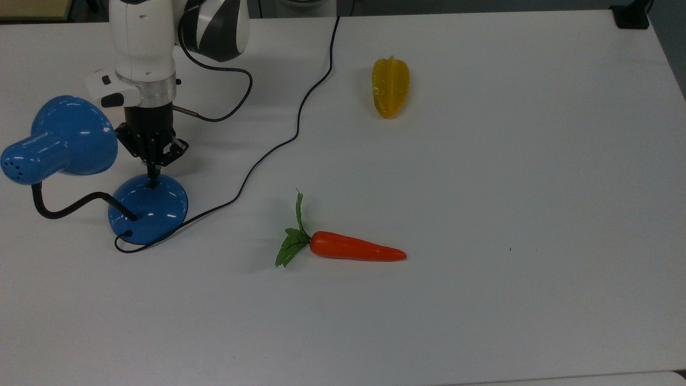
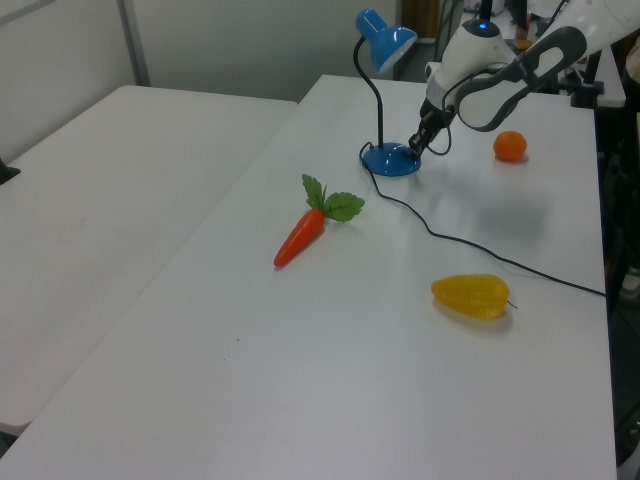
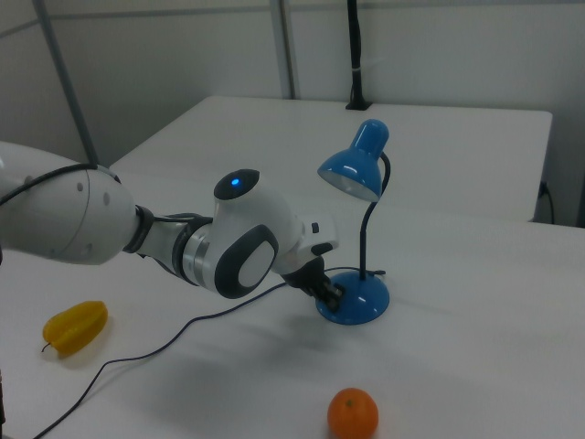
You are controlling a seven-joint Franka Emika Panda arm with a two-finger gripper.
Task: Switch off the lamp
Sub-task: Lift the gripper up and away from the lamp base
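The blue lamp stands at the top view's left, with its domed base (image 1: 153, 214), black bendy neck (image 1: 64, 208) and bell shade (image 1: 67, 136). No glow comes from the shade (image 2: 386, 37) and no bright patch lies on the table. My gripper (image 1: 154, 179) points down with its fingers shut to a point, tips touching the top of the base on the side nearest the arm. The switch is hidden under the tips. The right view has the gripper (image 3: 334, 294) against the base (image 3: 358, 304), below the shade (image 3: 352, 172).
The lamp's black cord (image 1: 289, 140) runs from the base across the white table to the far edge. A toy carrot (image 1: 356, 250) lies mid-table, a yellow starfruit (image 1: 390, 88) beyond it. An orange (image 2: 510, 146) sits near the arm, also seen as the orange (image 3: 353, 413).
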